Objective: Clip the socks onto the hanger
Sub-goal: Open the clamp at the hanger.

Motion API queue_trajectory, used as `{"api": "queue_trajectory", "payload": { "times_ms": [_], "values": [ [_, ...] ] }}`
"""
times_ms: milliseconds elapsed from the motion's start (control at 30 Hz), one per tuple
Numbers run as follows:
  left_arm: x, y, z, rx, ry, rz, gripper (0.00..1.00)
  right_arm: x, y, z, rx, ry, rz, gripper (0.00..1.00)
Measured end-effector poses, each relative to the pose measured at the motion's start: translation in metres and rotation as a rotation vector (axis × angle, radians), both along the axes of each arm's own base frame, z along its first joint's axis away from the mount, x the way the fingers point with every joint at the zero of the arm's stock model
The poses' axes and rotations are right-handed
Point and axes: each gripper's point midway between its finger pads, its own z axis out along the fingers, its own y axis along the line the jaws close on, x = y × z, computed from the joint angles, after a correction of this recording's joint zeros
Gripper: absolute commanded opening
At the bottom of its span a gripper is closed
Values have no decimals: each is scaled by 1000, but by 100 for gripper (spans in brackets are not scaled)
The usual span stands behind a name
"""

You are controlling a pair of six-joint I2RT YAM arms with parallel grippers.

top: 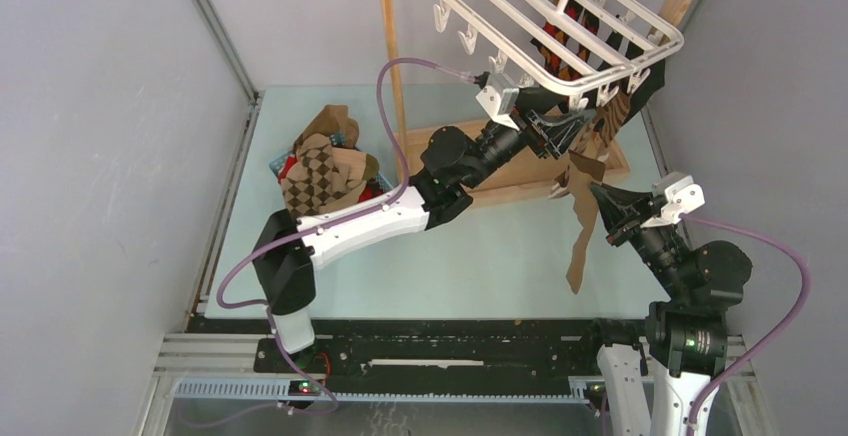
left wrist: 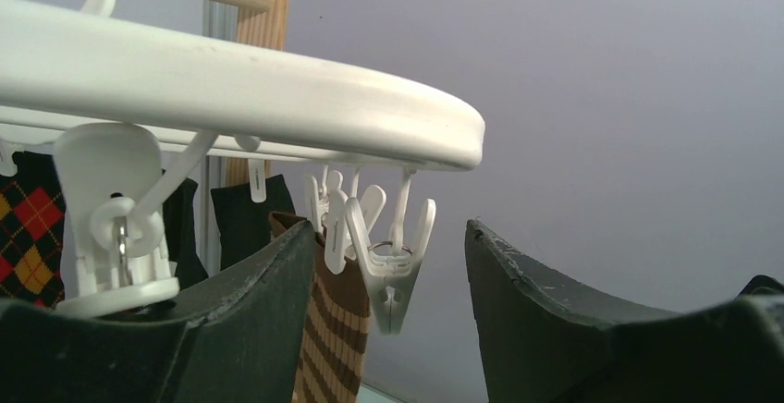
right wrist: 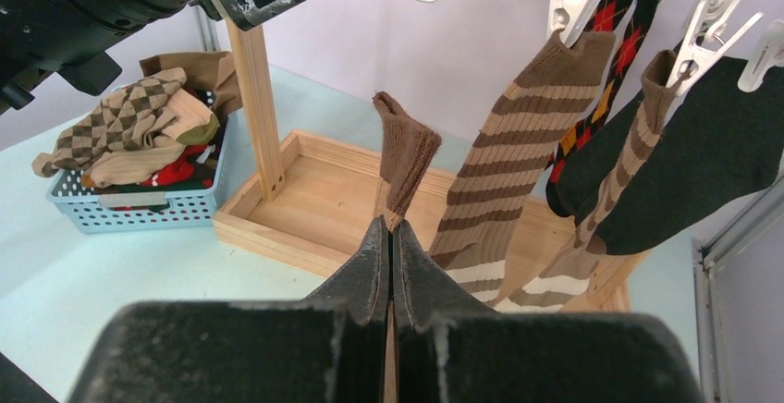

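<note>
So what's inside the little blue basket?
In the blue basket: a brown argyle sock on top, a plain tan sock beneath, a red-and-black bit peeking out. Anything deeper is covered by them.

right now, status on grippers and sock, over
Left gripper open, lined up on a free clip of the hanger. Right gripper shut on a sock, cuff up, not yet clipped. Striped sock hangs close beside that clip.
</note>
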Motion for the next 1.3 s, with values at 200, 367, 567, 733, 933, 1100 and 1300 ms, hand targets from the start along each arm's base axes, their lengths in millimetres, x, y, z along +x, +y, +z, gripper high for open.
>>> {"api": "queue_trajectory", "payload": {
  "times_ms": [200, 367, 567, 733, 933, 1100, 1300],
  "values": [
    [-1, -2, -1, -4, -1, -4, 58, 0, 1, 0, 3, 0, 6, 0],
    [-1, -3, 5, -15, -7, -5, 58, 0, 1, 1, 2, -2, 5, 0],
    [-4, -2, 15, -39, -12, -13, 40, 0, 1, 1, 2, -1, 5, 0],
    [-4, -2, 14, -41, -6, -17, 19, 0, 0, 1, 2, -1, 3, 0],
    [-4, -2, 14, -42, 2, -21, 10, -1, 2, 1, 10, 4, 15, 0],
    [-4, -3, 13, -39, 7, -23, 10, -2, 11, 4, 33, 11, 79, 0],
    [-5, -3, 13, -41, 11, -32, 10, 8, 21, 8, 97, 64, 185, 0]
  ]
}}
